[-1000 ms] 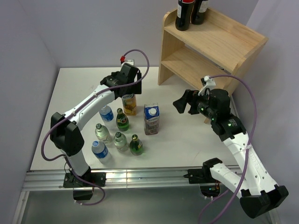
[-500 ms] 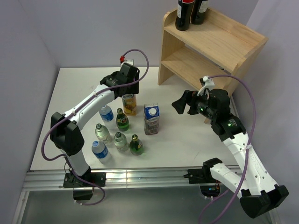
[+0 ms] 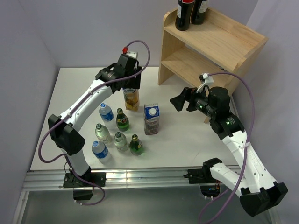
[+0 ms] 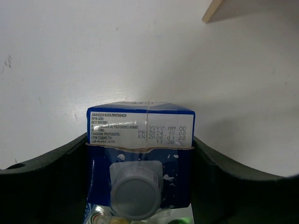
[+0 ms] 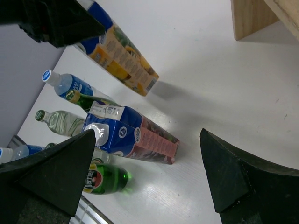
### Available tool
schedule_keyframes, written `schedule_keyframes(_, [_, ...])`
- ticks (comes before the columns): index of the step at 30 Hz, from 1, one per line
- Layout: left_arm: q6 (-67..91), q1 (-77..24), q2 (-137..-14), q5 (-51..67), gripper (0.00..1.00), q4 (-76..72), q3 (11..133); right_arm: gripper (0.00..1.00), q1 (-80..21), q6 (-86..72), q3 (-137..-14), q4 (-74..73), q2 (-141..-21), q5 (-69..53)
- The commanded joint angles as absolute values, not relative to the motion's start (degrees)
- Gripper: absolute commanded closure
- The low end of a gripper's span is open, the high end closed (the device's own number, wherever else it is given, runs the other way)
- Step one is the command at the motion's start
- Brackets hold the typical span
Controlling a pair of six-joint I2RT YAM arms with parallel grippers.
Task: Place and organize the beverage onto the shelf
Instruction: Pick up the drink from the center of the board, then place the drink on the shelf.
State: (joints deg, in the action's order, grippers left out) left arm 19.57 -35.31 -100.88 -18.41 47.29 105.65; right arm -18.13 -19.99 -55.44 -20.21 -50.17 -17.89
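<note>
My left gripper is shut on the top of an orange juice carton, which hangs upright just off the table. The left wrist view shows the carton's blue top and grey cap pressed between both fingers. A second blue-topped carton stands near the middle of the table. My right gripper hovers open to its right, with this carton in view beyond its fingertips. Two cola bottles stand on top of the wooden shelf at the back right.
Green bottles, clear bottles and blue-labelled water bottles cluster at the front left. The shelf's lower tier holds nothing. Walls close in on the left and right.
The left gripper has closed on the orange carton and raised it slightly, toward the back. The right gripper has drifted a little to the left, still open.
</note>
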Motion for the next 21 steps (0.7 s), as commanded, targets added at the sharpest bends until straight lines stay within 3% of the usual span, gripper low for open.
schedule_keyframes(1, [15.48, -35.42, -95.36, -20.21, 0.85, 34.81, 117.23, 0.0, -18.54, -19.07, -57.21, -15.12, -50.97, -19.07])
schedule_keyframes(8, [12.13, -35.42, -93.08, -16.09, 0.93, 37.79, 124.71, 0.0, -18.54, -17.41, -60.73, -12.31, -53.17, -24.68])
schedule_keyframes(15, [7.82, -35.33, -81.41, -14.07, 0.96, 31.74, 119.01, 0.01, -18.63, -16.78, -65.99, -6.6, -55.28, -40.15])
schedule_keyframes(21, [6.24, -35.33, -74.2, -1.16, 0.99, 30.15, 118.3, 0.02, -19.86, -16.45, -72.49, -7.45, -58.79, -48.16])
